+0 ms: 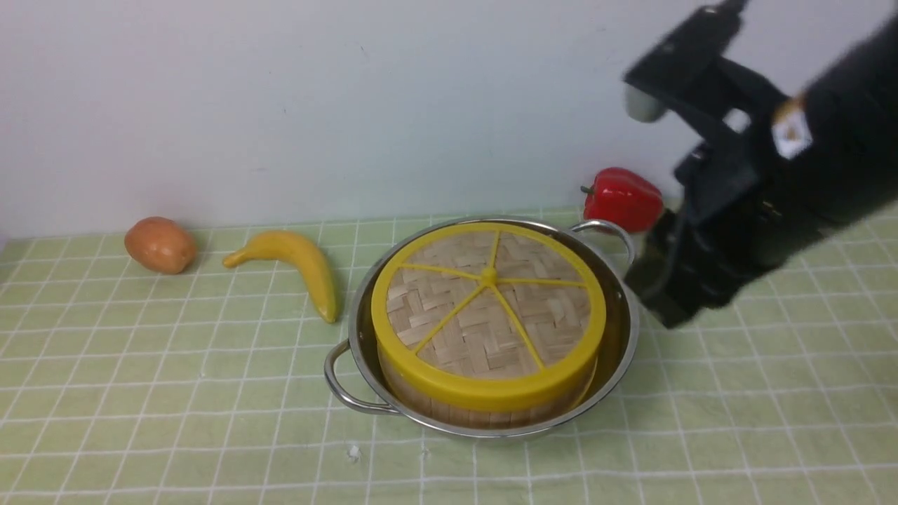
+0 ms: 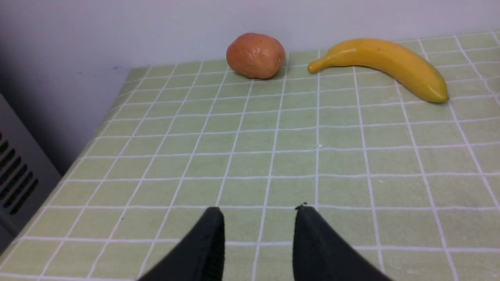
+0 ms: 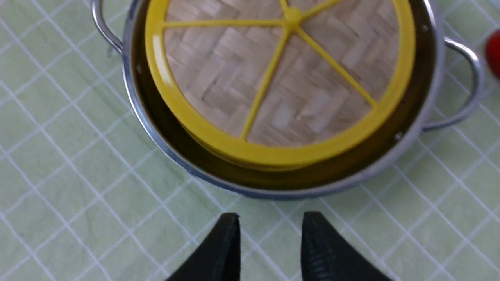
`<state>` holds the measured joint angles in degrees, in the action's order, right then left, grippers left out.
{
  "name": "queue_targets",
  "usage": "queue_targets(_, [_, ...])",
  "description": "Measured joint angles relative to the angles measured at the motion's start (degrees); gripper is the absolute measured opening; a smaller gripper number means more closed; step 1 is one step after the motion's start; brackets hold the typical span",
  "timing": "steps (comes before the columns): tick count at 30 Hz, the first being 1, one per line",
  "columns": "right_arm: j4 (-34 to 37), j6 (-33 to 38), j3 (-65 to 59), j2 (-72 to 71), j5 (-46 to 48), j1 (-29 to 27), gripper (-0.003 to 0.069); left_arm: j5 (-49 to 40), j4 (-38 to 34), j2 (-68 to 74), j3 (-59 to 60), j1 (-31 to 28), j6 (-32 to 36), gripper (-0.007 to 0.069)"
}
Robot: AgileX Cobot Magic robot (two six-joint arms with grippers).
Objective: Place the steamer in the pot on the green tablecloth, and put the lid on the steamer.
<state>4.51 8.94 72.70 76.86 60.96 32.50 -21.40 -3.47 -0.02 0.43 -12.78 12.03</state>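
Lid: your flat woven-bamboo lid (image 1: 487, 301) caps the bamboo steamer (image 1: 484, 407), frame centre.
Pot: shiny steel pot (image 1: 617, 337) holds both on green gridded tablecloth (image 1: 175, 393).
Right jaws (image 3: 269, 249): parted, empty, clear of the pot.
Left jaws (image 2: 258, 242): parted, empty, idle.

The left gripper (image 2: 258, 218) hangs over the green tablecloth (image 2: 273, 156), its two black fingertips (image 2: 213, 234) standing apart with bare cloth showing in the gap and nothing between them. The cloth is pale green with a white grid of small squares and lies flat. Far from the gripper, near the white wall (image 2: 156, 27), sits a round orange-brown potato (image 2: 256, 55). Beside it, but not touching, lies a yellow banana (image 2: 384, 64), its thin stem end pointing toward the potato and its body curving away from it. Past the cloth's edge on one side stands a grey panel (image 2: 15, 175) with dark vent slots.
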Motion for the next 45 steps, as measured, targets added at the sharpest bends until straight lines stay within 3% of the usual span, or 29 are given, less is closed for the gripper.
queue_targets(4, [-2.89,-4.73,-21.23,-18.41,-15.04,-2.84,0.0239,0.0,0.0,0.0,0.0,0.0,0.0,0.0243])
queue_targets(10, [-3.35,-11.99,-45.7,-44.68,-36.73,-11.42,0.0239,0.0,0.0,0.0,0.0,0.0,0.0,0.0243])
queue_targets(15, [-3.67,-12.81,-59.63,-59.94,-46.88,-18.47,0.0239,0.0,0.0,0.0,0.0,0.0,0.0,0.0243])
queue_targets(23, [-3.84,-12.97,-72.83,-75.84,-48.6,-23.82,0.0239,0.0,0.0,0.0,0.0,0.0,0.0,0.0243])
queue_targets(33, [-7.67,-13.26,-73.13,-76.64,-41.49,-25.22,0.0239,-0.03,0.0,0.0,0.0,0.0,0.0,0.0243])
queue_targets(45, [-7.67,-16.37,-73.13,-76.64,-41.28,-25.22,0.0239,-0.03,0.0,0.0,0.0,0.0,0.0,0.0243])
